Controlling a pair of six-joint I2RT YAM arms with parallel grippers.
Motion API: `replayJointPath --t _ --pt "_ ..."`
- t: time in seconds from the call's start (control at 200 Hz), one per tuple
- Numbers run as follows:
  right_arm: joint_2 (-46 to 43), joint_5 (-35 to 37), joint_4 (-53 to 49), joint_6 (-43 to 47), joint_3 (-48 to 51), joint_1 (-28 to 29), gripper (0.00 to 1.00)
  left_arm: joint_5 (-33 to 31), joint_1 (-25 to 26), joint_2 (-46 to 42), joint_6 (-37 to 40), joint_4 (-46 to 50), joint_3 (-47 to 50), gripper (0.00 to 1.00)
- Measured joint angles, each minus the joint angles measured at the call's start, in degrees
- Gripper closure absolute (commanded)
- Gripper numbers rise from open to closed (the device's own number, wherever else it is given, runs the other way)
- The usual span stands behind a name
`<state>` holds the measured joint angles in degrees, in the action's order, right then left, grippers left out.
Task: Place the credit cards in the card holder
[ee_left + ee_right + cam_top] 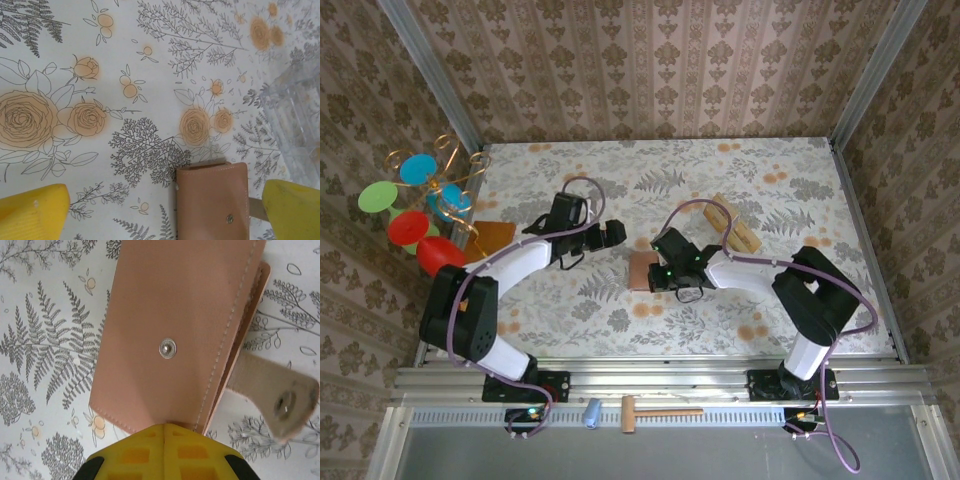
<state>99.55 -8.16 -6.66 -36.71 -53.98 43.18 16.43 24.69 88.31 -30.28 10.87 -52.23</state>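
While the card holder [165, 335] is pinched by the shut right tool [164, 429], the credit cards [735, 226] are seen at its two o'clock, nearer that arm; the left tool [162, 210] is spread wide, empty.

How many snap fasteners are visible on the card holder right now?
2. One snap sits mid-face on the card holder; the other is on its strap tab, out to the right. Any inside the fold would be hidden.
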Motion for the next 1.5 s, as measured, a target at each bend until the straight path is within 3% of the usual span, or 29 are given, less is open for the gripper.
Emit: replayJointPath --t 0.5,1.35,1.415,1.5 --pt "2.10 -1.29 3.67 -0.44 0.15 -0.61 1.00 -7.82 7.69 9.05 12.37 9.09 -8.52 0.00" --pt "2.08 -2.49 5.33 -1.22 1.01 -1.27 1.00 -10.80 8.79 14.93 13.60 7.21 -9.03 0.00" --pt "1.77 -2.56 4.96 -1.16 1.01 -1.49 0.91 -11.41 9.01 14.93 13.44 7.13 -9.03 0.00" --pt "0.28 -2.49 3.13 -0.39 1.01 -2.08 0.71 -12.02 9.09 14.93 13.20 6.80 -8.74 0.00"
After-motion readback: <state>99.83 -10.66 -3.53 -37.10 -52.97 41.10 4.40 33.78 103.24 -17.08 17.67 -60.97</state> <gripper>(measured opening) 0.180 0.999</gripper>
